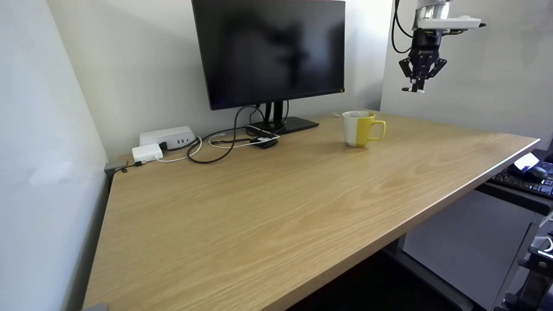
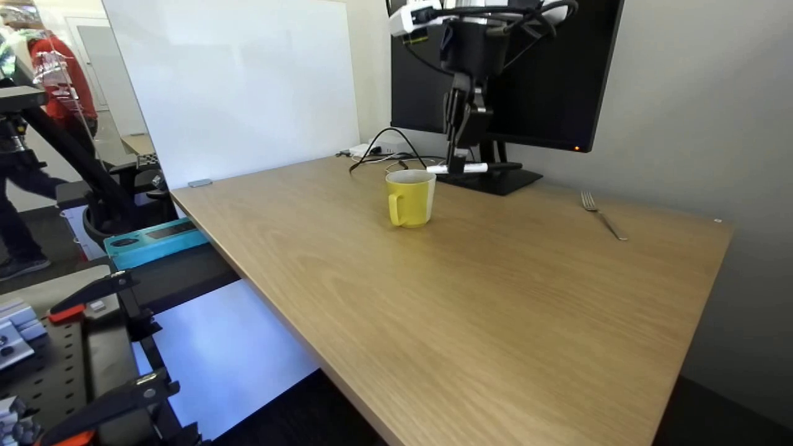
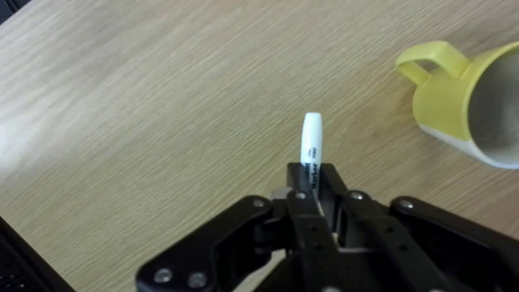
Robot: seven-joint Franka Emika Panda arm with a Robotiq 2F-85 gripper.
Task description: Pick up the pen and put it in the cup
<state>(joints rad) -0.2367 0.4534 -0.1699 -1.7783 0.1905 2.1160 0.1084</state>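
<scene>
Clasping the pen (image 2: 476,168), the tool (image 1: 417,86) hangs; fork (image 2: 599,213), cup (image 2: 409,201) and monitor (image 1: 276,52) share the desk (image 1: 259,203).

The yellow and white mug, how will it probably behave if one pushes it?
The mug stands upright and looks fairly broad, so a low push would probably slide it, not tip it. The handle juts sideways, so pushing there may turn it. It looks smooth and hard: probably stiff, perhaps slippery.

black monitor (image 1: 274,52) | looped cable (image 1: 234,131) | white boxes (image 1: 166,138) | fork (image 2: 600,215) on desk (image 2: 495,310)
</scene>
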